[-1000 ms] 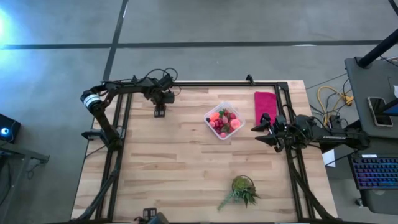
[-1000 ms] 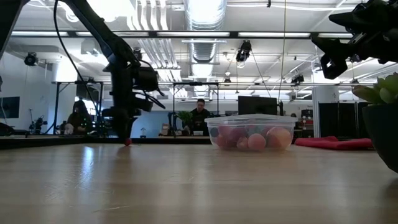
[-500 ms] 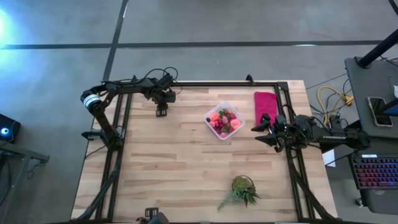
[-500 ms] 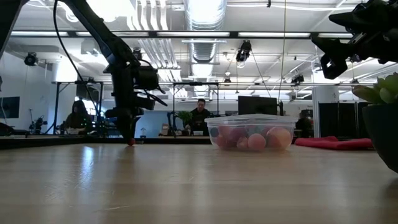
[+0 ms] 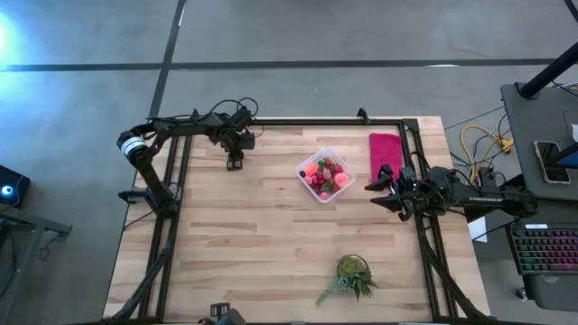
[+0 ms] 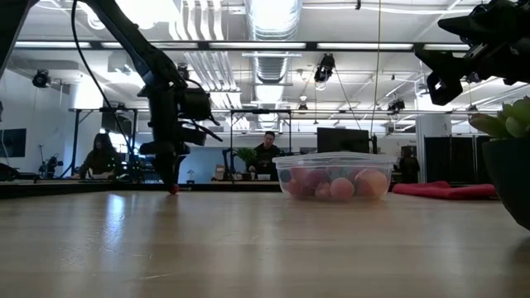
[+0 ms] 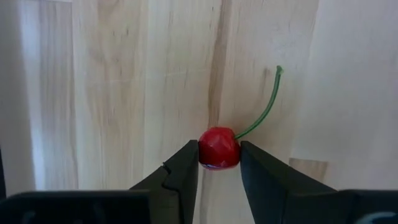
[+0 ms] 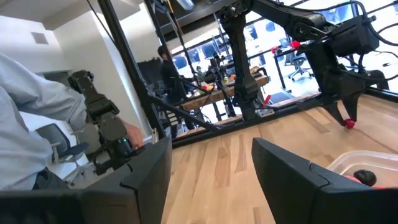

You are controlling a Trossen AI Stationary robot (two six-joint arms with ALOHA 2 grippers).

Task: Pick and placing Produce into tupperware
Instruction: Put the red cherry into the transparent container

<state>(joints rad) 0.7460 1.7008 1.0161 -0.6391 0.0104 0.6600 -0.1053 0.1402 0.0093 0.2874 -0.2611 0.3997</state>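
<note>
My left gripper points down at the table's far left and is shut on a piece of produce, a small red cherry with a thin green stem. In the low view the cherry shows at the fingertips, down at the tabletop. The clear tupperware stands right of it on the wood, with several red, pink and orange pieces inside. My right gripper waits open at the table's right edge, held above the table. My left gripper pinches the cherry's round red body between its two fingers, at their free ends. The fingers come from above, pointing steeply down. The cherry is at the tabletop, and its stem sticks out away from the fingers, close over the wood.
A flat magenta cloth lies at the far right, beyond my right gripper. A green spiky plant stands near the front edge, right of centre. Bare wood lies between the cherry and the tupperware. People sit in the room behind the table.
My left gripper has shut on the cherry without shifting place. The cherry stays where it was at the tabletop.
</note>
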